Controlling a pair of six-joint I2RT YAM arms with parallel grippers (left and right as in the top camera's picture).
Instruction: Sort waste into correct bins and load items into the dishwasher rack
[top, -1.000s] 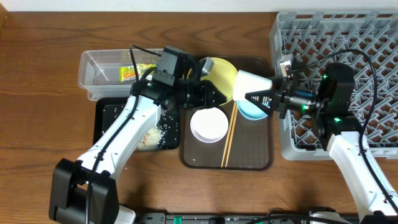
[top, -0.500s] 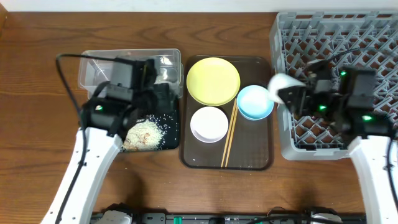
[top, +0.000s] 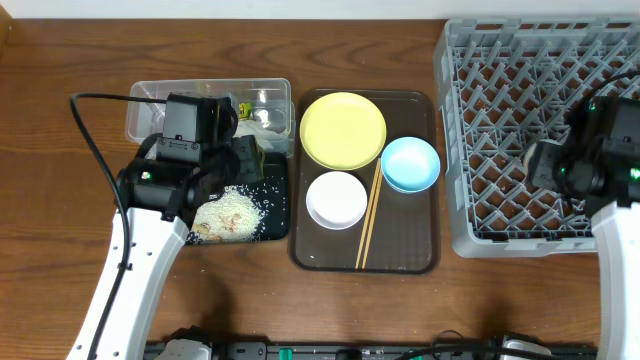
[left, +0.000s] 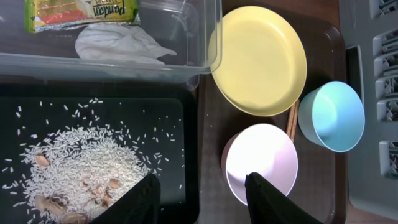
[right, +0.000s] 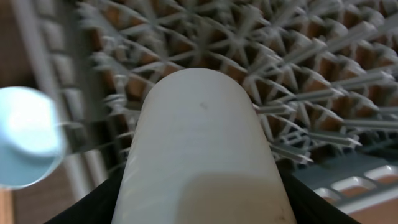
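Note:
My right gripper (top: 545, 168) is shut on the small white cup (right: 199, 149) and holds it over the grey dishwasher rack (top: 500, 90). My left gripper (left: 202, 196) is open and empty, above the black tray (top: 270, 205). The clear tub (top: 150, 100) holds the green-yellow wrapper (left: 81, 14) and white tissue (left: 118, 45). Rice scraps (left: 81, 168) lie in the black tray. The yellow plate (top: 342, 130), blue bowl (top: 410, 163), white bowl (top: 336, 199) and chopsticks (top: 368, 225) sit on the brown tray.
The rack's left wall (top: 445, 150) stands right next to the brown tray. Wooden table (top: 60, 200) surrounds everything. The left arm's cable (top: 90, 130) loops over the table at left.
My right gripper has carried the white cup from the brown tray rightward over the rack. My left arm has pulled back left from the plate to the black tray.

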